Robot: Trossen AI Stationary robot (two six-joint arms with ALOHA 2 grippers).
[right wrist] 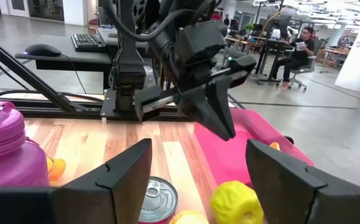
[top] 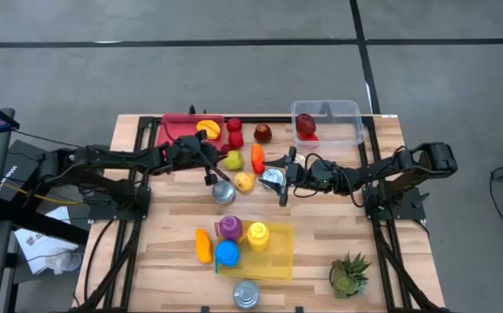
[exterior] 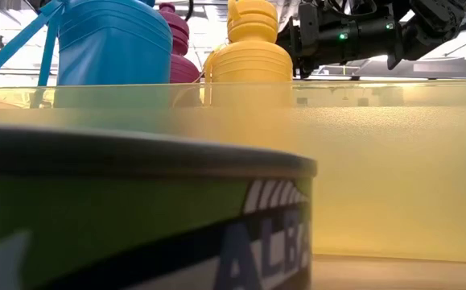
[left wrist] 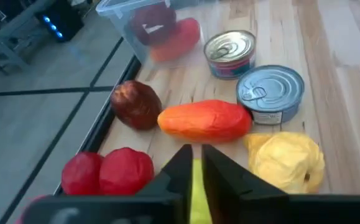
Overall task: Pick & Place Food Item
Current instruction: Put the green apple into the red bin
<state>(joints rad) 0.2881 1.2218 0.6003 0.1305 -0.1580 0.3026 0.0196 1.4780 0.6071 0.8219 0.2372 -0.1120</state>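
Loose food lies on the wooden table between my two arms: an orange piece, a dark red one, two red ones, a yellow one and a yellow-green one. My left gripper hangs shut above the yellow-green piece with nothing between its fingers; the right wrist view shows it slanting down. My right gripper stands open and level, facing it, above a can. At the far edge are a pink tray and a clear box with a red item inside.
Two cans stand to the right of the orange piece and a third by the yellow one. A yellow tray holds coloured bottles near the front edge, with a can and a small plant close by.
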